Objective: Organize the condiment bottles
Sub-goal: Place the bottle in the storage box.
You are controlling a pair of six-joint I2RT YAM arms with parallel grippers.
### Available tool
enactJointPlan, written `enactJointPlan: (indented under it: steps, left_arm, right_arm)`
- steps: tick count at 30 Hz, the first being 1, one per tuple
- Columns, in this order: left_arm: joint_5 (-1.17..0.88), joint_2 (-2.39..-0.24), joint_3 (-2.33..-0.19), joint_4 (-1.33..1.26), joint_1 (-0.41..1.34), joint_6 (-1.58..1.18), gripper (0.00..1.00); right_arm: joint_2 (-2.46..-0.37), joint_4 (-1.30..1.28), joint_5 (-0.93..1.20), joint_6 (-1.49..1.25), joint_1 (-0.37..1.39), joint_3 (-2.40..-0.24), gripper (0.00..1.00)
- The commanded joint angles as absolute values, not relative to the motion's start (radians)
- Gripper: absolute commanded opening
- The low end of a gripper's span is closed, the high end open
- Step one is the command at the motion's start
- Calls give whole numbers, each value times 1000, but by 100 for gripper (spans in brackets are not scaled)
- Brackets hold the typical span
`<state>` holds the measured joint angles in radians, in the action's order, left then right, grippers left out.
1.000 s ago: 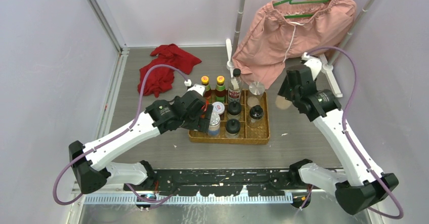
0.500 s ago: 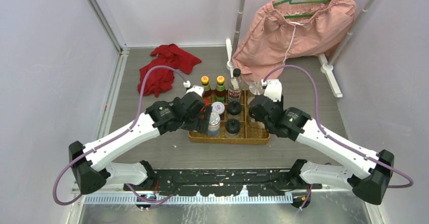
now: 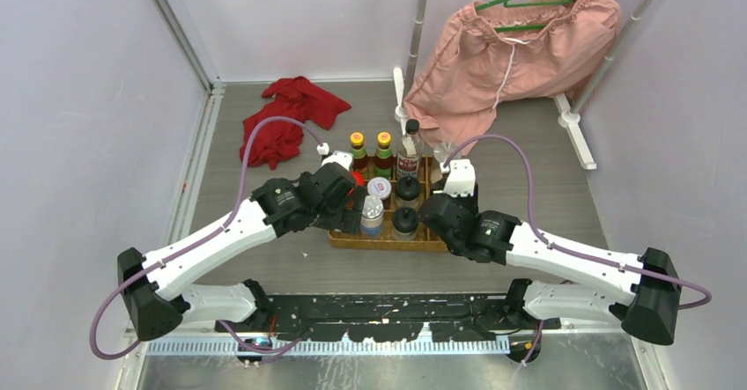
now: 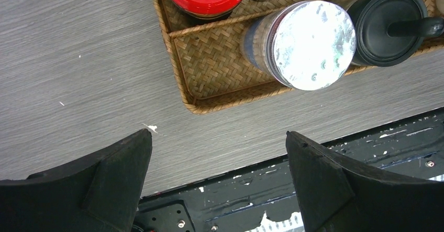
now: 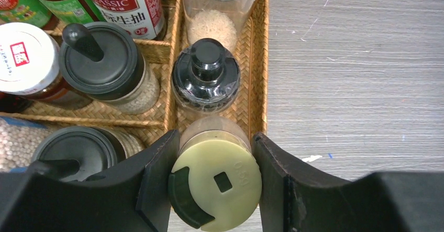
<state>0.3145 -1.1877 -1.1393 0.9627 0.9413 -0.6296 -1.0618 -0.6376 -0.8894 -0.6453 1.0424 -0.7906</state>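
Tabletop [image 3: 568,174] of grey woodgrain bears condiment bottles [image 3: 384,154] between pale lilac walls [image 3: 79,99].

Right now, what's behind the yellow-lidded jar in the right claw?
Behind the pale yellow-lidded jar in the right gripper: a black-capped dark shaker, then a clear jar of pale grains, in the woven wicker tray. Beneath the held jar is hidden.

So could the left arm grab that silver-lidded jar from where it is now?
Probably yes. Its jaws stand open and empty just short of the silver-lidded jar, with nothing standing between. The black-lidded jar crowds one side, so it may be a tight fit.
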Motion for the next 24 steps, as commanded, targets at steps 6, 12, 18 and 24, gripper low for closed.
enactJointPlan:
  steps: [6, 12, 18, 24]
  left_arm:
    - [333, -1159, -1134, 959, 938, -652, 100]
    - [334, -1154, -1140, 967, 937, -652, 99]
    - [321, -1161, -1138, 967, 939, -658, 99]
    - [318, -1164, -1148, 965, 938, -658, 99]
  right_arm:
    - [-1036, -439, -980, -742, 1061, -669, 2]
    - [-1055, -423, -977, -757, 1061, -649, 1]
    - [-1029, -376, -921, -753, 1061, -616, 1]
    - [-1047, -383, -896, -778, 1061, -606, 1]
